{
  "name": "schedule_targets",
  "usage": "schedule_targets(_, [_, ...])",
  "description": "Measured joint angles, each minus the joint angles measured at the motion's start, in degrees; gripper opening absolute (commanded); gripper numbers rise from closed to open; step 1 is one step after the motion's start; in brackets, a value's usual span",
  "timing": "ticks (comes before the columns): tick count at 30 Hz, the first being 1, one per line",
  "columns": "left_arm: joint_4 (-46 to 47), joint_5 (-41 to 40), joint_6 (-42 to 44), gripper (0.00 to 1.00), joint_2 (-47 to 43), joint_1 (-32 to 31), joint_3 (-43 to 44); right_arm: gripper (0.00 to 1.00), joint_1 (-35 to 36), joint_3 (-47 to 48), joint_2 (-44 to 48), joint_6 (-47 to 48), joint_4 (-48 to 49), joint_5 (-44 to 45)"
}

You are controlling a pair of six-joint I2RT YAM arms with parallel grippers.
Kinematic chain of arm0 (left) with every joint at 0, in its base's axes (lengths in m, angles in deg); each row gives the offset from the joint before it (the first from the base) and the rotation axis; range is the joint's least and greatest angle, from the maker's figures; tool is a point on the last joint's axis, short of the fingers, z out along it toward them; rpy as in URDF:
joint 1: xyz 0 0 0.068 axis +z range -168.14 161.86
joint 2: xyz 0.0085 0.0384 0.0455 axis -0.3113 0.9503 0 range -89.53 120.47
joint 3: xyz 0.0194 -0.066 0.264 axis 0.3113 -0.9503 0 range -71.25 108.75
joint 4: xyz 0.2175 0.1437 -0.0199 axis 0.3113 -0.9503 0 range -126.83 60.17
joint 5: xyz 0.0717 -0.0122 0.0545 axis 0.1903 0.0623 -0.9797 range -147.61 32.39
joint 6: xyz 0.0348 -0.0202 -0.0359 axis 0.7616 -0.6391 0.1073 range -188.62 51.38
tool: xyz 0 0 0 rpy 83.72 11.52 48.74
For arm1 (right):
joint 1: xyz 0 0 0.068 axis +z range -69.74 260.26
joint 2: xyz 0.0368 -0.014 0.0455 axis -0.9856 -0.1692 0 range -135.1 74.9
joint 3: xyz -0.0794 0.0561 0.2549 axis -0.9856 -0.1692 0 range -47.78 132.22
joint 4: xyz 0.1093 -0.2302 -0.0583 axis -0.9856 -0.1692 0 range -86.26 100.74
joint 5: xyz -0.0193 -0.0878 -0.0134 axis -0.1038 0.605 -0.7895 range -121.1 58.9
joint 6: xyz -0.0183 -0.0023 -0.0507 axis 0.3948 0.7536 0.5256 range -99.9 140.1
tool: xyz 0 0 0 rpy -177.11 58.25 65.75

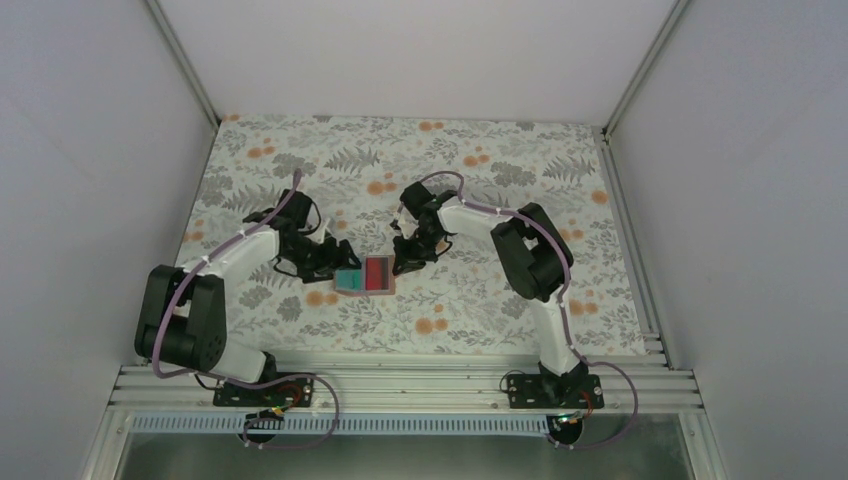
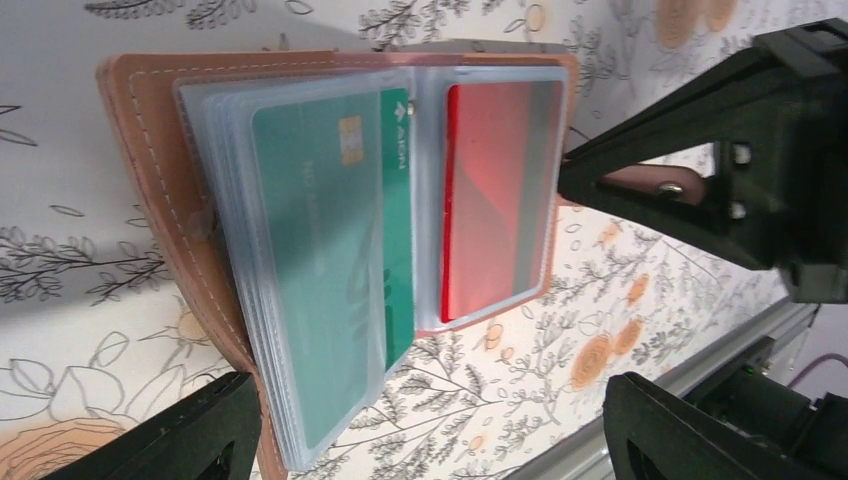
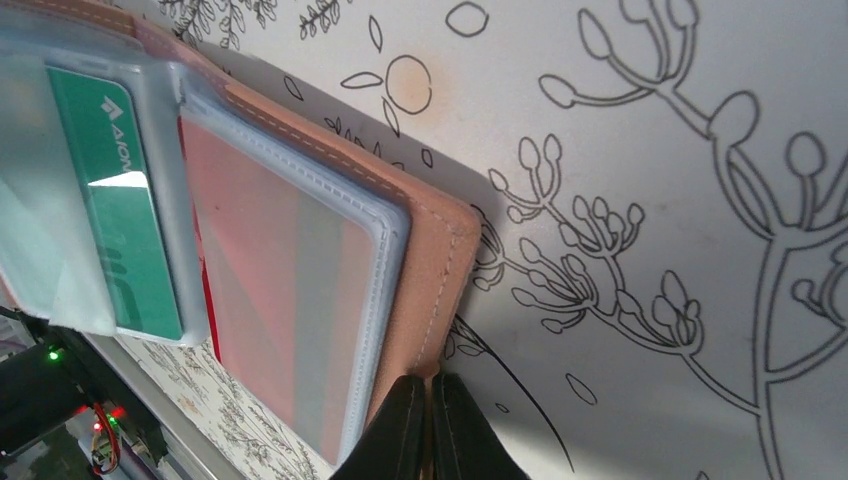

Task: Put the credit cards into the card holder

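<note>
1. My right pincer (image 3: 427,392) is closed, tips together against the holder (image 3: 440,250) at its leather edge, bottom centre of its wrist view. I can't tell whether it pinches anything.
2. My left pincer (image 2: 430,405) gapes wide and empty, straddling the holder.
3. The holder lies open mid-frame in the top view, with a teal card (image 2: 330,250) and a red card (image 2: 490,200) inside its clear sleeves (image 2: 225,200).
4. I spot no loose cards. The stacked sleeves hide the rest, so I judge loading nearly done.

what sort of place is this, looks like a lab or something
Most likely a robot test booth: plain white walls box in a floral-clothed table, two robot arms are bolted to a metal rail at its near edge, a card holder open between them.
</note>
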Motion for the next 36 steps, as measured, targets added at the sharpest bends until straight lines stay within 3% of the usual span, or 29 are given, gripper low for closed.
schedule_targets(19, [6.51, 10.99, -2.12, 0.83, -0.87, -2.58, 0.83, 0.04, 0.42, 1.77, -1.16, -2.16, -0.15, -0.13])
schedule_targets(28, [10.8, 12.5, -3.15, 0.81, 4.22, -6.69, 1.4, 0.04, 0.59, 2.16, -1.4, -2.75, 0.33, -0.31])
schedule_targets(36, [11.98, 12.72, -3.58, 0.81, 8.37, -10.21, 5.16, 0.18, 0.15, 2.19, -1.29, -2.86, 0.61, -0.94])
